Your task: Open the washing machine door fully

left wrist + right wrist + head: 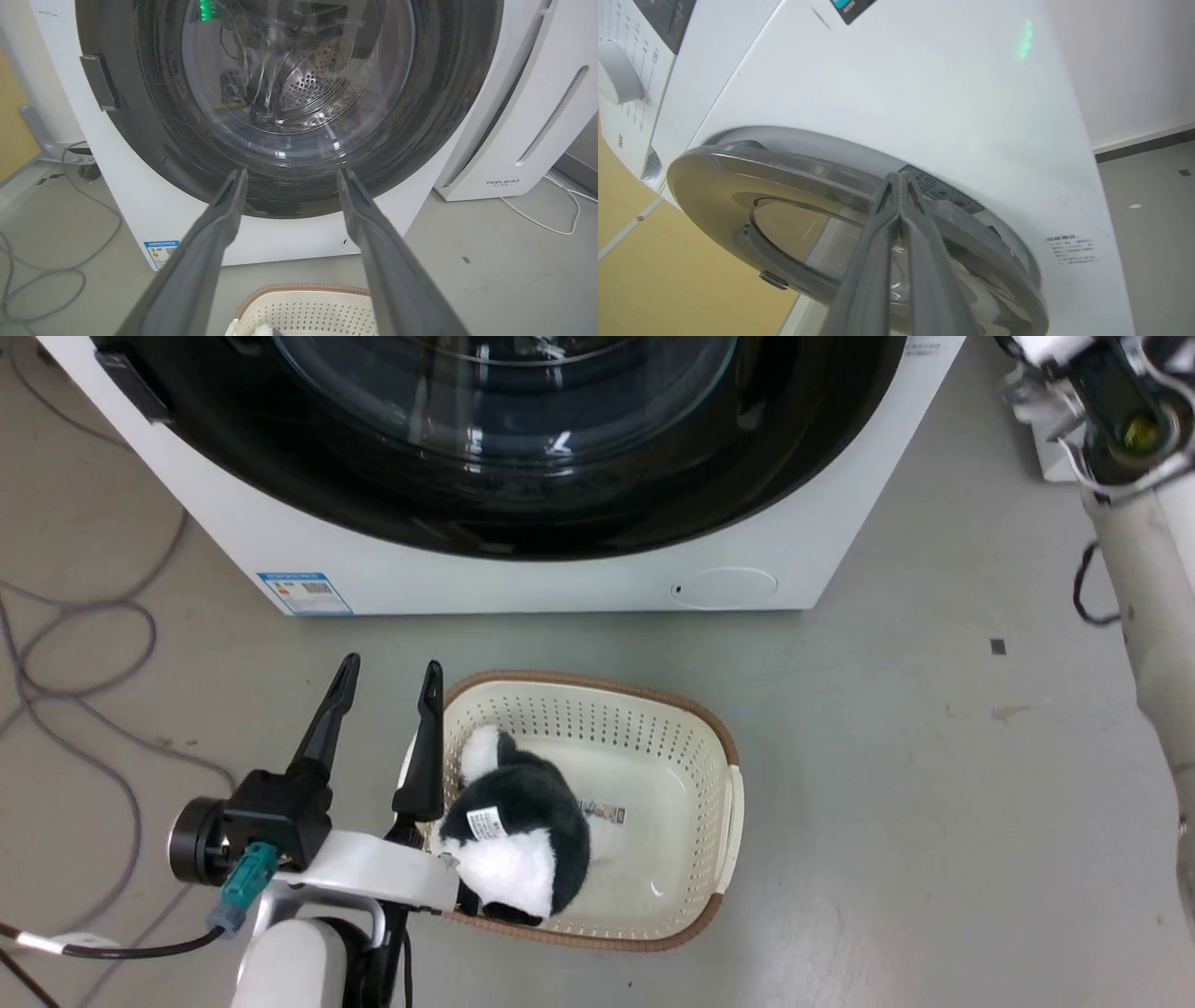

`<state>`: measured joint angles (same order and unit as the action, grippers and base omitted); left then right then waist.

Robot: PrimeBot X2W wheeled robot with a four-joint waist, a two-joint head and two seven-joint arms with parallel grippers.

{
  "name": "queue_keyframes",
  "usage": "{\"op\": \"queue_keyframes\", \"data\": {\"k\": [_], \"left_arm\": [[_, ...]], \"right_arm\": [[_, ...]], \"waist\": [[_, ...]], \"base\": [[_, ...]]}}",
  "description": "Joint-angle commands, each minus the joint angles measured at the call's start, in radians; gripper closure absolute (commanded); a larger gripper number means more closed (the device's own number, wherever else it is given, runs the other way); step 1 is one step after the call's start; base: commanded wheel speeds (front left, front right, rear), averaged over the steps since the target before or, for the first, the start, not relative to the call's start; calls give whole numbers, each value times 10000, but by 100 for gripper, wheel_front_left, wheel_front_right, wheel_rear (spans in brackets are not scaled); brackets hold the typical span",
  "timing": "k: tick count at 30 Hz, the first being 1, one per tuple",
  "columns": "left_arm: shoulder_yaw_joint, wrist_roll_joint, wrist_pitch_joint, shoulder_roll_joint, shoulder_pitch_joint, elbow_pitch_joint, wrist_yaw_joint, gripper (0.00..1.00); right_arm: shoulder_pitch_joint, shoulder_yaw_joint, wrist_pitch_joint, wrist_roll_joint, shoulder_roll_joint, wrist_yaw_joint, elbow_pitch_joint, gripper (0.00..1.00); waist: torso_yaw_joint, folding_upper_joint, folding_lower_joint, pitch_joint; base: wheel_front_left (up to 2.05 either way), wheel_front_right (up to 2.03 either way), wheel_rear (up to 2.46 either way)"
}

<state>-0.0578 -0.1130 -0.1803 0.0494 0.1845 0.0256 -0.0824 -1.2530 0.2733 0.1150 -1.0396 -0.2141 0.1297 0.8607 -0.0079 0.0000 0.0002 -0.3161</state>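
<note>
Lying in cream basket (597, 686), black-and-white plush toy (523, 821), washing machine door (504, 513) beyond

On the white appliance (509, 140) standing beside the washer (140, 200), I read "FEELBIRD" low on its front. The blue sticker (161, 248) at the washer's lower corner carries print too small for me to read.

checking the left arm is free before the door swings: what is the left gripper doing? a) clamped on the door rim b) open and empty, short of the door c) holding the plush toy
b: the left gripper has its fingers spread with nothing between them, and the washing machine door lies beyond its tips.
</note>
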Motion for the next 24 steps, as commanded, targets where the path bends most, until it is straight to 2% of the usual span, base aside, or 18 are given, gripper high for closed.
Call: {"op": "queue_keyframes", "data": {"k": [1,11,18,24], "left_arm": [[0,-43,-106,8,181,-32,-42,0],[25,-117,-315,8,528,-34,-178,0],[16,-215,-461,8,758,17,-264,0],[55,-355,-586,8,840,138,-332,0]], "right_arm": [[-473,168,56,-187,63,8,271,100],[-2412,1236,866,-630,360,8,1550,100],[-3414,1999,2192,-1084,447,9,2235,100],[-3784,2437,3626,-1845,335,9,2323,100]], "waist": [[-29,0,-2,-111],[-108,0,-2,-742],[-127,0,-2,-1063],[-135,0,-2,-1097]], "base": [[0,0,0],[0,0,0],[0,0,0],[0,0,0]]}}
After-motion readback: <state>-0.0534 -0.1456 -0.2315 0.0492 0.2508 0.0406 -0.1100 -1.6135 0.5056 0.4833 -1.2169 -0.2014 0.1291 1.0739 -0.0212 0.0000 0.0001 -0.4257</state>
